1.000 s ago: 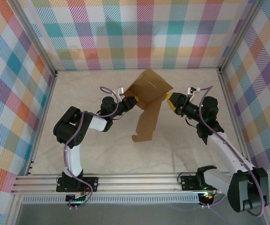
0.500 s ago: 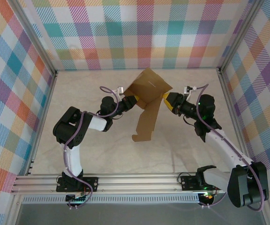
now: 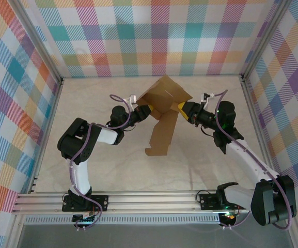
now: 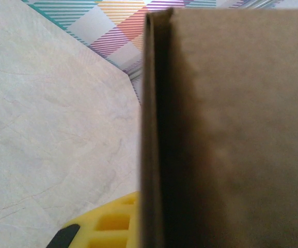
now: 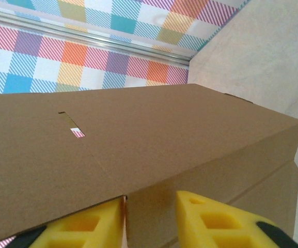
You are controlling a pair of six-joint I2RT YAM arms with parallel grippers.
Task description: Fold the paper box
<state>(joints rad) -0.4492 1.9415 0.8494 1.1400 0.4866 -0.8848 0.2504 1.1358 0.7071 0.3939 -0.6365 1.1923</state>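
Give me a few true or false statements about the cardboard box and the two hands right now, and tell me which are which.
1. The paper box lies flat and untouched on the table. False: its panels are partly folded up, with a hand at each side.
2. The left hand is shut on the box's left edge. True.
3. One panel has a small slot cut in it. True.
4. The right hand rests back by its base. False: it is at the box's right side, its yellow fingers apart at the cardboard.

Pale marbled tabletop point(image 3: 112, 165), pastel plaid walls point(image 3: 154, 36) on three sides, aluminium rail point(image 3: 138, 199) along near edge
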